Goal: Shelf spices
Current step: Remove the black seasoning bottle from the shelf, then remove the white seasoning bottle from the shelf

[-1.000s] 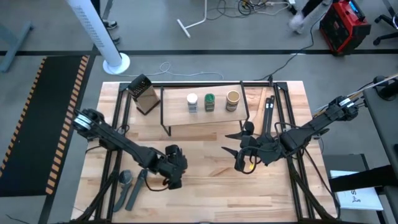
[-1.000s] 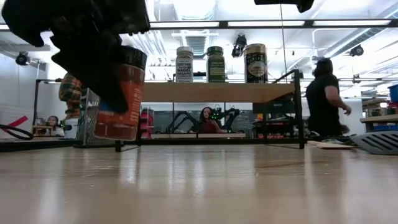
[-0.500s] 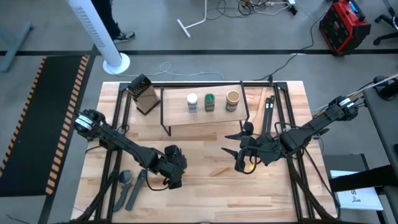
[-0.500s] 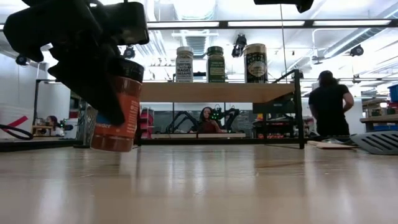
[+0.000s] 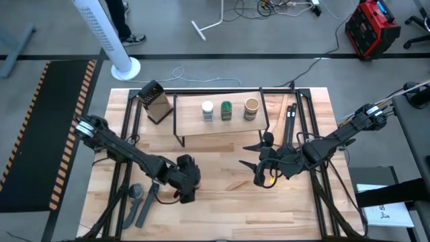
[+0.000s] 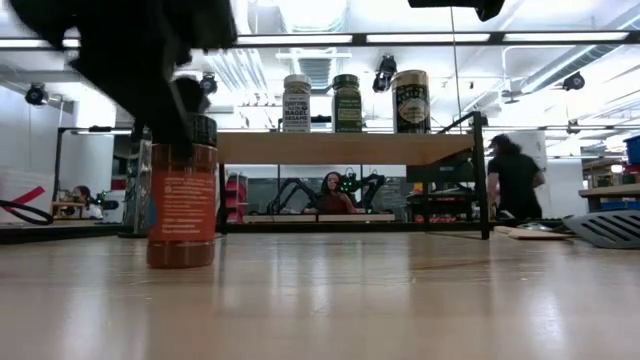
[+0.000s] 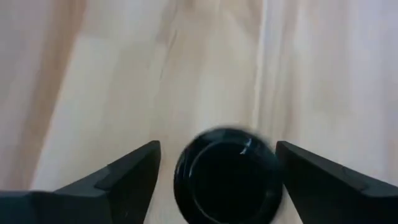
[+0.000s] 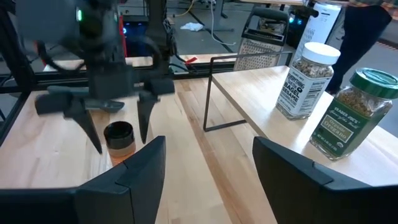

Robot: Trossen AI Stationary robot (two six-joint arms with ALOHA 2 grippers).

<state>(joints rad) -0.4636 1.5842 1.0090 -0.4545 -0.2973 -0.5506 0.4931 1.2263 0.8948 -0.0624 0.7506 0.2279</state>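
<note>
The black-topped spice jar (image 6: 182,205), filled with orange-red powder, stands upright on its base on the wooden table, near the front left. My left gripper (image 5: 185,193) hangs over it, pointing down and open. Its fingers stand either side of the black lid (image 7: 227,174) without touching it. The shelf (image 5: 222,126) at the back carries the white-topped jar (image 5: 207,109), the green jar (image 5: 227,109) and the tan-topped jar (image 5: 251,107), all upright. My right gripper (image 5: 250,171) waits open at mid-table, pointing toward the left arm, with nothing between its fingers.
A dark box grater (image 5: 156,102) stands left of the shelf. A grey spatula (image 5: 138,202) lies near the front left. A wooden spatula (image 5: 275,121) and black tongs (image 5: 290,124) lie right of the shelf. Bare board (image 5: 222,202) shows between the arms.
My left gripper has risen a little from the black-topped jar, which hung tilted above the table. The jar has swung upright and now stands on its base on the table. The fingers have let go and stand apart beside the lid.
</note>
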